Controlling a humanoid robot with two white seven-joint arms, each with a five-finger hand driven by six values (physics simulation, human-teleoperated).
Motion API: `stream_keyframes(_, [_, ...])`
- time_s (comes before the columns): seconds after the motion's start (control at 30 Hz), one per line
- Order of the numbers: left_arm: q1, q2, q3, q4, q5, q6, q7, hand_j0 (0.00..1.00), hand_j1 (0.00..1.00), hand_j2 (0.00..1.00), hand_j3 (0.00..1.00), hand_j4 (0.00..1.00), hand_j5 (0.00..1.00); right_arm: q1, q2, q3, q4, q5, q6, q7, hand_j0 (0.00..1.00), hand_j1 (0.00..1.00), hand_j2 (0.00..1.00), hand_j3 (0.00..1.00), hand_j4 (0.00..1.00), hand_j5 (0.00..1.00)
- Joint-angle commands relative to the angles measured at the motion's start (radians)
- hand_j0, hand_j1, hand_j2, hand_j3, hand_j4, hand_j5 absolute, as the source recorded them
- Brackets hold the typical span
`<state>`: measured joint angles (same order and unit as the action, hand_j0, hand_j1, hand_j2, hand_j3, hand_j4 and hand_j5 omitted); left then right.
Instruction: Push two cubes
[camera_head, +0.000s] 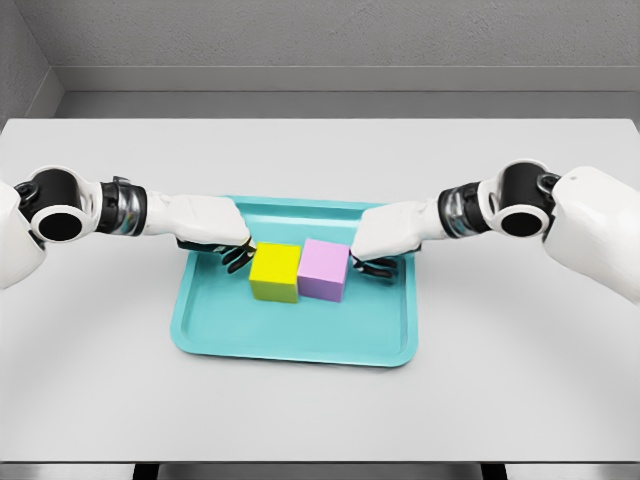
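Note:
A yellow cube (275, 272) and a pink cube (324, 269) sit side by side, touching, in the middle of a teal tray (300, 340). My left hand (232, 252) reaches over the tray's left rim, its dark fingers against the yellow cube's left face. From the right, my right hand (375, 262) lies with its fingers at the pink cube's right face. Both hands are relaxed and hold nothing.
The tray lies on a grey-white table (520, 360). A grey wall runs behind the table's far edge.

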<state>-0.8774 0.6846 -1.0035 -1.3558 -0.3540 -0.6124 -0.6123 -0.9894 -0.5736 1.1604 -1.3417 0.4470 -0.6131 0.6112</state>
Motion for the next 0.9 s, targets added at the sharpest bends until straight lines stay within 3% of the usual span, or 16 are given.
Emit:
stream_keyframes(0.0, [0.000,-0.007,-0.003,0.000,0.003,0.002,0.001,0.20,0.20,0.20,0.20,0.20,0.20,0.000,0.003,-0.001,-0.001,-0.005,0.002,0.000,0.00,0.00,0.00,0.00,0.00,0.00])
stream_keyframes(0.43, [-0.014,-0.013,0.000,0.000,0.006,0.002,0.001,0.21,0.21,0.21,0.21,0.21,0.21,0.005,-0.040,-0.010,0.024,-0.005,0.002,0.000,0.00,0.00,0.00,0.00,0.00,0.00])
stream_keyframes(0.53, [-0.025,-0.008,0.002,0.000,0.009,0.002,0.001,0.23,0.23,0.23,0.23,0.23,0.23,0.011,-0.104,-0.033,0.024,-0.008,0.002,0.000,0.00,0.00,0.00,0.00,0.00,0.00])
stream_keyframes(0.57, [-0.044,0.001,0.005,0.001,0.013,0.002,0.001,0.28,0.28,0.28,0.28,0.28,0.28,0.020,-0.137,-0.083,0.024,-0.008,0.002,0.000,0.00,0.00,0.00,0.00,0.00,0.00])
stream_keyframes(0.6, [-0.044,0.033,0.017,0.001,0.023,0.002,0.001,0.42,0.42,0.42,0.42,0.42,0.42,0.031,-0.153,-0.122,0.024,-0.008,0.002,0.000,0.00,0.00,0.00,0.00,0.00,0.00])
stream_keyframes(0.67, [-0.061,0.141,0.040,0.004,0.108,0.002,0.001,0.58,0.58,0.58,0.58,0.58,0.58,0.054,-0.189,-0.185,0.024,-0.010,0.002,0.000,0.00,0.00,0.00,0.00,0.00,0.00])
stream_keyframes(0.7, [-0.055,0.188,0.104,0.056,0.167,0.002,0.001,0.68,0.68,0.68,0.68,0.68,0.68,0.055,-0.204,-0.188,0.024,-0.010,0.002,0.000,0.00,0.00,0.00,0.00,0.00,0.00])
stream_keyframes(0.73, [-0.049,0.216,0.149,0.197,0.262,0.002,0.001,0.79,0.79,0.79,0.79,0.79,0.79,0.067,-0.215,-0.212,0.024,-0.010,0.002,0.000,0.00,0.00,0.00,0.00,0.00,0.00])
stream_keyframes(0.77, [-0.049,0.214,0.189,0.390,0.352,0.002,0.001,0.94,0.94,0.94,0.94,0.94,0.94,0.094,-0.227,-0.257,0.024,-0.010,0.002,0.000,0.00,0.00,0.00,0.00,0.00,0.00])
stream_keyframes(0.8, [-0.048,0.202,0.232,0.521,0.382,0.002,0.001,1.00,1.00,1.00,1.00,1.00,1.00,0.110,-0.267,-0.315,0.024,-0.017,0.002,0.000,0.03,0.03,0.03,0.03,0.03,0.03])
stream_keyframes(0.83, [-0.046,0.194,0.238,0.546,0.383,0.002,0.001,1.00,1.00,1.00,1.00,1.00,1.00,0.135,-0.288,-0.383,0.026,-0.022,0.002,0.000,0.08,0.08,0.08,0.08,0.08,0.08])
stream_keyframes(0.87, [-0.040,0.185,0.238,0.540,0.382,0.002,0.001,1.00,1.00,1.00,1.00,1.00,1.00,0.163,-0.321,-0.447,0.026,-0.022,0.002,0.000,0.45,0.45,0.45,0.45,0.45,0.45])
